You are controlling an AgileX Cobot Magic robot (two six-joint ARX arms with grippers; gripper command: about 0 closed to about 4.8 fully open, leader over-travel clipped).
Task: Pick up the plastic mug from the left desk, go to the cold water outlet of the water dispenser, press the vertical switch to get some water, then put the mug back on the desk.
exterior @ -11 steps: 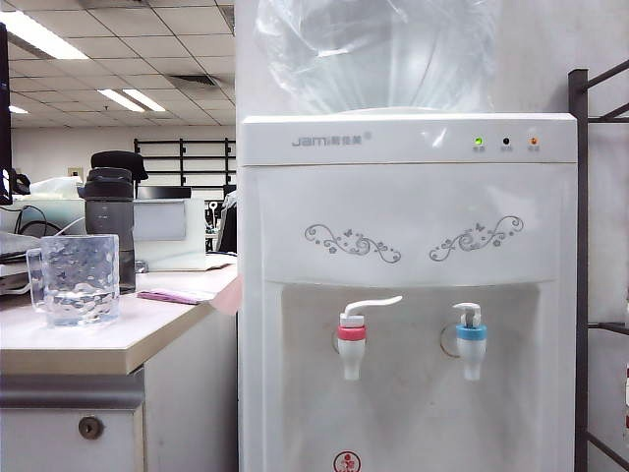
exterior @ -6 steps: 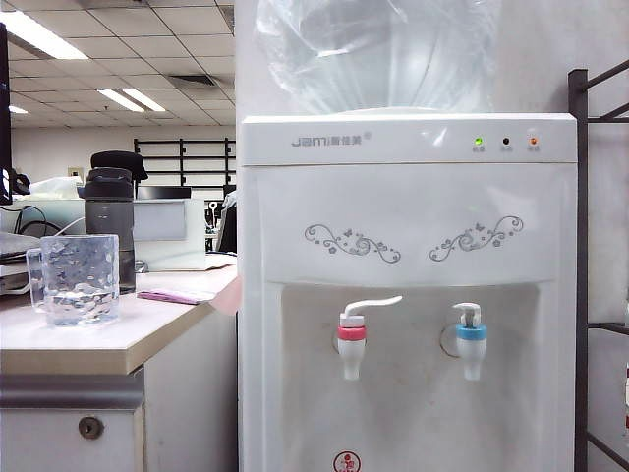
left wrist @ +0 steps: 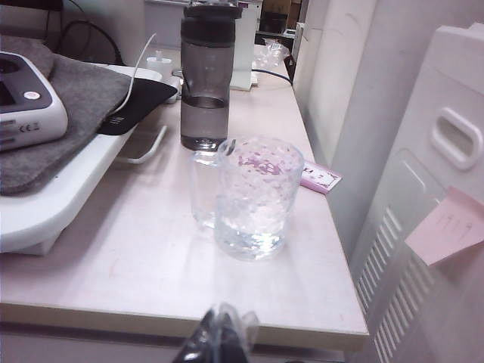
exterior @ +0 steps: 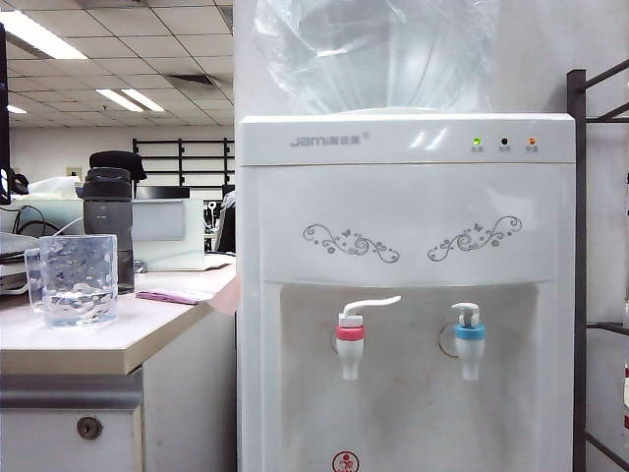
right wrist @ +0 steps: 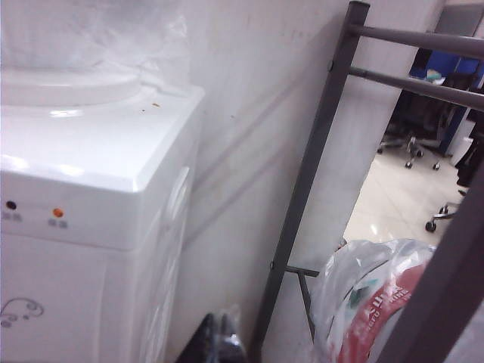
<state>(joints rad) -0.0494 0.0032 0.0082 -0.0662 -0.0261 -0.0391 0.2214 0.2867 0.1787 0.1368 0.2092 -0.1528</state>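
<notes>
Left gripper: dark tips at the near edge of the left wrist view, wrapped in clear film, jaws clenched together on nothing. It hangs off the front edge of the left desk, apart from the mug. Not seen in the exterior view.

Right gripper: dark tip at the near edge of the right wrist view, beside the dispenser's right flank and a grey metal rack. Its jaws are closed. Nothing visible in it.

Plastic mug: clear, dimpled, upright on the left desk near its front edge, handle turned away from the dispenser. It holds some water in the lower part. A dark grey bottle stands just behind it; a pink card lies on the top beside it, nearer the dispenser.

Water dispenser: white cabinet, green and orange lights lit, clear bottle on top. Cold water outlet, blue collar, on the right of the recess; its vertical switch stands untouched. Red-collared tap to its left. Nothing sits under either spout.

Progress, as judged: the mug with water standing on the desk and both grippers clear of it suggest the fetch, fill and return are done, with little or nothing left. An unstarted run with a part-filled mug cannot be ruled out.
</notes>
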